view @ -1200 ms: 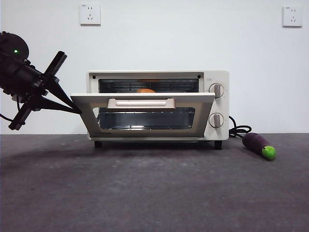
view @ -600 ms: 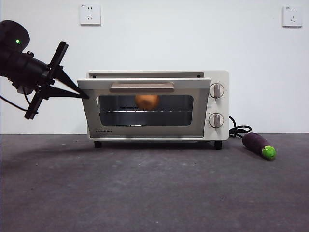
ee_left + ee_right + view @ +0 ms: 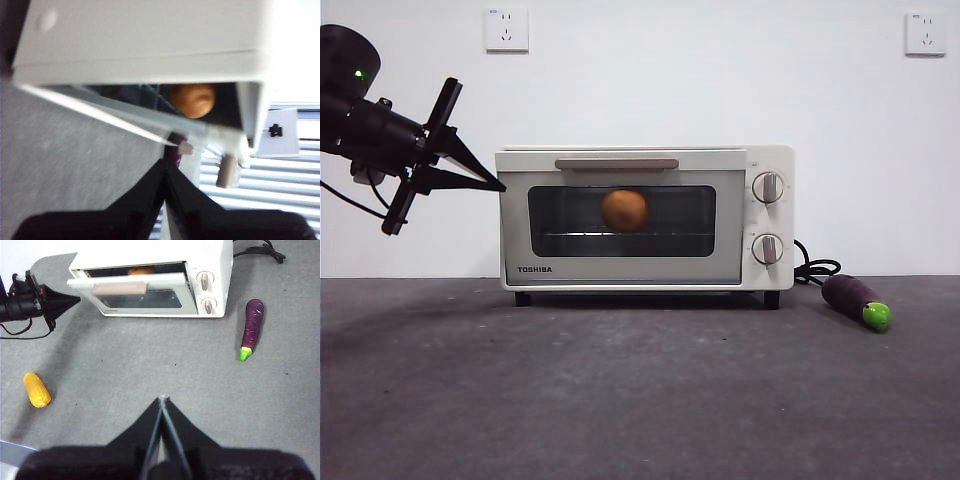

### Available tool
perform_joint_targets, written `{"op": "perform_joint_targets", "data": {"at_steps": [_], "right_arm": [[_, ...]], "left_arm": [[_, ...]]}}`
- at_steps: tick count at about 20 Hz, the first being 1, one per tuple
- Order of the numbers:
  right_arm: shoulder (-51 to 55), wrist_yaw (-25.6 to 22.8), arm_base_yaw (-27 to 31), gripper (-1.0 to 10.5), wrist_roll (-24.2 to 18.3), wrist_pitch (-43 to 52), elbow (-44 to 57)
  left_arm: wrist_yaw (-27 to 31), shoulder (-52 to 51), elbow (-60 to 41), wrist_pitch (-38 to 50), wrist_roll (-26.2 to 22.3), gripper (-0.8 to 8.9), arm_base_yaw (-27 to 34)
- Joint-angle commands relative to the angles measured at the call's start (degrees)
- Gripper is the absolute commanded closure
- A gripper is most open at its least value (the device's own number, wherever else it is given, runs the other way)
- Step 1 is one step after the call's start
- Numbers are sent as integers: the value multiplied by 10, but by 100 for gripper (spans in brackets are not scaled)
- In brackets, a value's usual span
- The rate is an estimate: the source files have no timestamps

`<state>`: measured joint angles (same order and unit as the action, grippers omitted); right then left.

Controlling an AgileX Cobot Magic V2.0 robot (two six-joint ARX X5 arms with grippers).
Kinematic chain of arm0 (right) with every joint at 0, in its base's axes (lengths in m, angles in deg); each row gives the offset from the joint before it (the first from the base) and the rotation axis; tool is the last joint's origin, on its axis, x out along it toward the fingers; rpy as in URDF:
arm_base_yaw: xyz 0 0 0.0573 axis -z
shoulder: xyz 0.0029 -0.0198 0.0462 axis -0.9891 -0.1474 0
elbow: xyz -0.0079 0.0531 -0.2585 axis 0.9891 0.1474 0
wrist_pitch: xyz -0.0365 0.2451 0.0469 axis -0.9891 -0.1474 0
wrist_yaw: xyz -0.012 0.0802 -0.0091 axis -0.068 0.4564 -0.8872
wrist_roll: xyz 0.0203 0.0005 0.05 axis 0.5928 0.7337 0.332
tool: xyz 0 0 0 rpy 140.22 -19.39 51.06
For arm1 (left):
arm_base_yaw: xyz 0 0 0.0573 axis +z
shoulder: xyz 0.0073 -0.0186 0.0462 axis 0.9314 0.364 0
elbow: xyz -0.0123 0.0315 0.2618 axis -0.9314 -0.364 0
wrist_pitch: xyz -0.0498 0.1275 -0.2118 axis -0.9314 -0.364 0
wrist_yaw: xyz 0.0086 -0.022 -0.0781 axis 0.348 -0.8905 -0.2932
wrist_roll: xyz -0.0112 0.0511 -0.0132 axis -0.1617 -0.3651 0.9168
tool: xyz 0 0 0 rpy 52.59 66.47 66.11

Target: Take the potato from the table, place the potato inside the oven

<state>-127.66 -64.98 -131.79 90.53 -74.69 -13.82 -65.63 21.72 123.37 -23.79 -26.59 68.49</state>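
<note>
A small cream-white toaster oven (image 3: 645, 218) with a dark glass door, a beige bar handle (image 3: 617, 163) along the top of the door and two round knobs (image 3: 767, 187) on its right side stands at the far middle of a flat, dark grey, mottled table (image 3: 620, 390), against a white wall. The rounded orange-brown potato (image 3: 624, 210) sits inside the oven on the wire rack, visible through the glass near the middle of the window. From the front the door looks almost upright against the oven body; the right wrist view shows it tilted slightly outward, with the top of the potato (image 3: 141, 271) showing in the gap above it. The left gripper (image 3: 492, 184) comes in from the upper left, its two black jaws drawn together to a narrow point that touches the door's upper left corner, holding nothing. The right gripper (image 3: 162, 401) hangs above the near part of the table with its jaws pressed together and empty. A purple eggplant with a green tip (image 3: 856, 301) lies on the table right of the oven, beside a black power cord (image 3: 814, 269). A yellow corn cob (image 3: 37, 389) lies on the table well to the near left of the oven.
</note>
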Motion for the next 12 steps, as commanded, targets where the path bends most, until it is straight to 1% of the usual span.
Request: {"op": "perform_joint_targets", "data": {"at_steps": [1,4,8,10,12], "right_arm": [[1,-1,-1,949,4,-13,4],[1,-1,-1,949,3,-13,4],[1,-1,-1,949,1,-13,4],[0,-9,-1,948,-2,-13,4],[0,-37,-1,948,-14,-13,4]], "left_arm": [[-3,6,-2,38,35,820,-2],[-16,6,-2,52,37,819,-2],[-69,5,-2,52,32,819,-2],[-88,-6,-2,44,16,819,-2],[-91,-31,-2,21,-22,819,-2]]}}
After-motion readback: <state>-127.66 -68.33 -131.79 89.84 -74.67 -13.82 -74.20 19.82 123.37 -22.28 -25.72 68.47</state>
